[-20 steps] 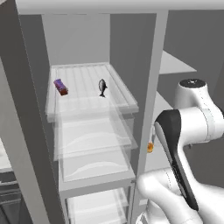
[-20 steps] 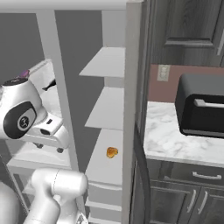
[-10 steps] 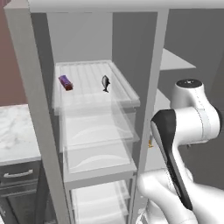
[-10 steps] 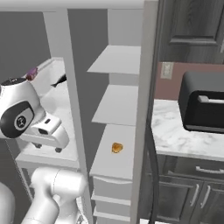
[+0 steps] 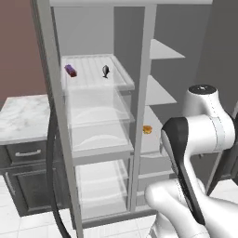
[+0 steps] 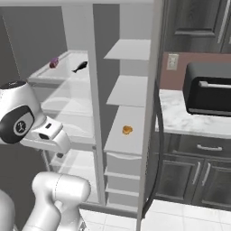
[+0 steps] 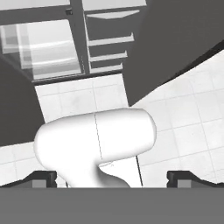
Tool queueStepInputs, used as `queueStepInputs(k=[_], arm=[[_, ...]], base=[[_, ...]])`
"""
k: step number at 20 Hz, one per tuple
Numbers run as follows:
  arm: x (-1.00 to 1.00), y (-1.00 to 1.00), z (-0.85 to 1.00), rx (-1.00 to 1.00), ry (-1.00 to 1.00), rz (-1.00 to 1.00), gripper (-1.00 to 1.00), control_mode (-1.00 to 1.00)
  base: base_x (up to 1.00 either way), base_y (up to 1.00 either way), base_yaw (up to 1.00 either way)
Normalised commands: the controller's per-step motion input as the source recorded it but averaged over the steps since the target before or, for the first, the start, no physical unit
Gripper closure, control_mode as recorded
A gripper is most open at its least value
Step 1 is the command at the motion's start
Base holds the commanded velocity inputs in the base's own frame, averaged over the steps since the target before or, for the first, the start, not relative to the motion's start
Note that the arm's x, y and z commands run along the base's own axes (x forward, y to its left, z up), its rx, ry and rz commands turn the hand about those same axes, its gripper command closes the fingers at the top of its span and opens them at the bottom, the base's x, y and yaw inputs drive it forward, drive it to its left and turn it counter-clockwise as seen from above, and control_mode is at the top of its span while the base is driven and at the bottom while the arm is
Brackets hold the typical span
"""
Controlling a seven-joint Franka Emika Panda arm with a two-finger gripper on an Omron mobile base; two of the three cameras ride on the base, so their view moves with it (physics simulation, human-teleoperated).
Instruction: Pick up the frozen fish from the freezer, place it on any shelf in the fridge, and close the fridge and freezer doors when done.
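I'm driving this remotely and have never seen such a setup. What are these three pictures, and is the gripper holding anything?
It is a white robot arm on a driving base, facing an open fridge-freezer. Two cameras ride on the base, behind the arm to its left and right. The third sits on the hand: the gripper shows as two dark tips spread wide apart, open and empty, pointing down at the tiled floor.

The frozen fish already lies on the top glass shelf of the fridge, near a small purple block. A small orange lump sits on a grey freezer shelf. Both compartments stand open, so closing the doors remains.
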Motion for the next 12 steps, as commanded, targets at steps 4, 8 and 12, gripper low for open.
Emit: queueStepInputs(k=[4, 8, 12], arm=[[0.0, 0.0, 0.0, 0.0, 0.0, 0.0, -1.0, 1.0], [0.0, 0.0, 0.0, 0.0, 0.0, 0.0, -1.0, 1.0], [0.0, 0.0, 0.0, 0.0, 0.0, 0.0, -1.0, 1.0]], base=[[-0.44, 0.32, 0.0], [-0.37, 0.36, 0.0], [-0.64, 0.09, 0.0]])
